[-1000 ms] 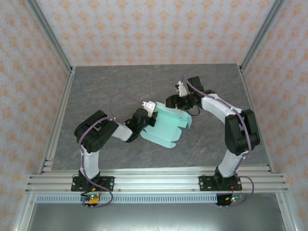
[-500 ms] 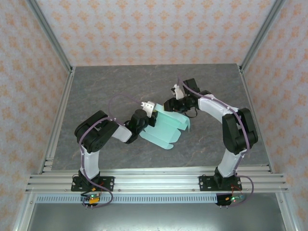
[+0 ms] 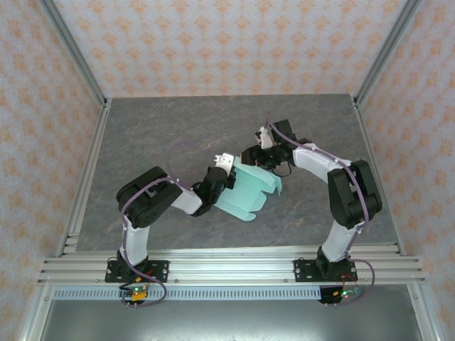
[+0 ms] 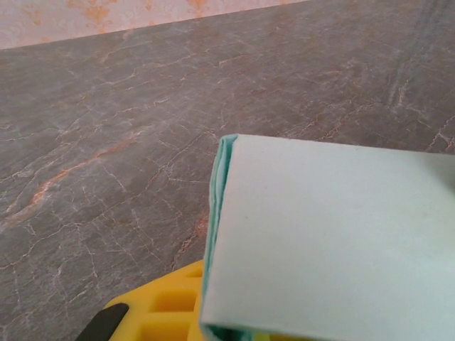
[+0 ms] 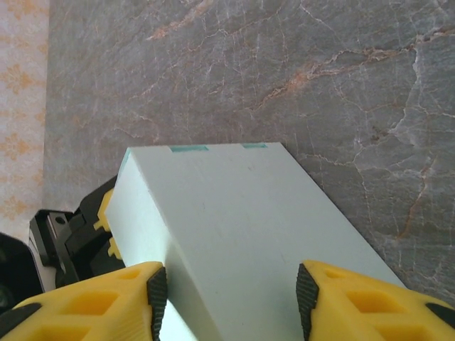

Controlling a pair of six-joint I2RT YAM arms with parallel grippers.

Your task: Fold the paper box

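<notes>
As the left pincer (image 3: pixel 225 169) pinched the left edge of the paper box (image 3: pixel 249 189), that box hung just over the desk (image 3: pixel 163 128), with the desk's middle right beneath it. One box it was, pale mint card, thin and matte, with rounded tabs (image 3: pixel 273 183) curving off its right and near sides.

At the box's far corner the right pincer (image 3: pixel 257 158) stood spread. Its two yellow fingers (image 5: pixel 85 305), black-padded, sat either side of the box's smooth top face (image 5: pixel 227 227). Whether those pads touched the card, I couldn't tell. Two short teal slots (image 5: pixel 190 148) marked the box's far edge, and behind the box's left side the left arm's black-and-yellow end (image 5: pixel 71 234) blocked the desk.

Seen from the left wrist, the card (image 4: pixel 327 241) was doubled over in a crisp fold, and it covered most of a yellow finger (image 4: pixel 167 312).

Under the box ran grey stone-look desk with rusty veins (image 4: pixel 106 142). Around the box were two black-and-white arms, looping purple cables (image 3: pixel 174 148), orange-patterned wallpaper (image 3: pixel 227 42) beyond it and aluminium rails (image 3: pixel 213 266) on its near side.
</notes>
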